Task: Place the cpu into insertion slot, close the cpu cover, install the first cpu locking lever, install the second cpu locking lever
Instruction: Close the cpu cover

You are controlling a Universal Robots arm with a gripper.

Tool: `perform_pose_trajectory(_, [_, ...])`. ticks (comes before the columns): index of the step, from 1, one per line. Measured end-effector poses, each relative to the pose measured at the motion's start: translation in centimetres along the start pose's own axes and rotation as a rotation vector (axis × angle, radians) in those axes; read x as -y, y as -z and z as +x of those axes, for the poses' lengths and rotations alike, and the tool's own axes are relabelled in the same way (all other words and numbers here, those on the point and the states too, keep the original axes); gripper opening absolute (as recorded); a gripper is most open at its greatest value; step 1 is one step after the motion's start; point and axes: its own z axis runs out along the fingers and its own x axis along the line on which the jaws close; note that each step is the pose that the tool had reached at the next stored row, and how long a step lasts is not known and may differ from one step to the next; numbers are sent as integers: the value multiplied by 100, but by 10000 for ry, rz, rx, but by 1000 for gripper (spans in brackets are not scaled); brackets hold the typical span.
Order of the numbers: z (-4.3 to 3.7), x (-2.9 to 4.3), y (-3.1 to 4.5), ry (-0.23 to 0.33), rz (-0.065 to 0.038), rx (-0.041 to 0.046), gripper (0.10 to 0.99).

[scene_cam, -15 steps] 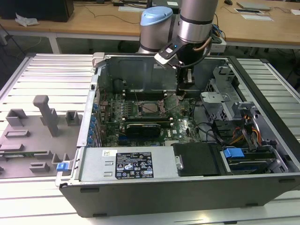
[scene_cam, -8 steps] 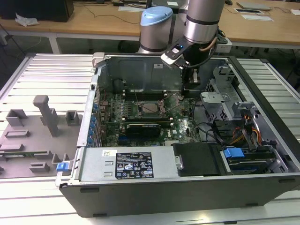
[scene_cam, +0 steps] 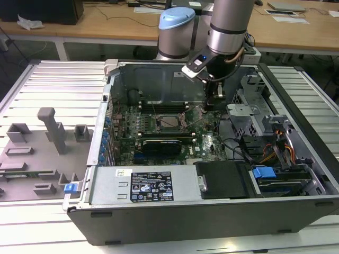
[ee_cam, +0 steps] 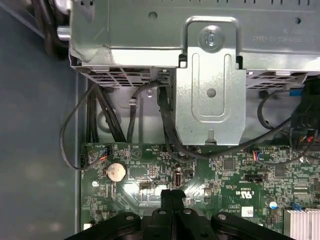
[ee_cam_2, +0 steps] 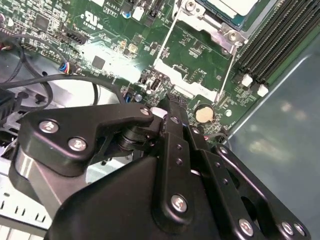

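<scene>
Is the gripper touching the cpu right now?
Apart. The second wrist view shows a stretch of green board between the gripper and the cpu.

We see an open computer case [scene_cam: 212,222] on a slatted table [scene_cam: 58,79]. Grey fixtures [scene_cam: 53,129] lie at the exterior view's left. Inside sits a labelled power supply [scene_cam: 106,185].

From my remote seat I see a pale silvery tabletop [scene_cam: 58,79] of long ribbed metal slats. A large dark grey computer case [scene_cam: 212,225] lies on its side directly on it, open face up, filling the middle and the exterior view's right. On the exterior view's left, just beside the case, a flat grey plastic fixture plate [scene_cam: 21,174] rests on the slats and carries upright grey blocks and posts [scene_cam: 53,127]. A small blue clip [scene_cam: 70,188] sits at the case's near corner. It probably belongs to the case, though I can't be sure.
</scene>
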Motion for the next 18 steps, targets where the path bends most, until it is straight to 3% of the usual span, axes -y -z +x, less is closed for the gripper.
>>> perform_pose_trajectory(3, [1, -1, -83, 0, 0, 2, 106])
perform_pose_trajectory(7, [1, -1, -92, 0, 1, 3, 106])
perform_pose_trajectory(8, [2, -2, -94, 3, 77, -1, 106])
perform_pose_trajectory(10, [2, -7, -96, 11, 485, -2, 106])
perform_pose_trajectory(12, [2, -18, -99, 25, 1172, -7, 106])
perform_pose_trajectory(15, [2, -18, -99, 26, 1244, -7, 106])
perform_pose_trajectory(18, [2, 7, -98, 28, 1244, -7, 106])
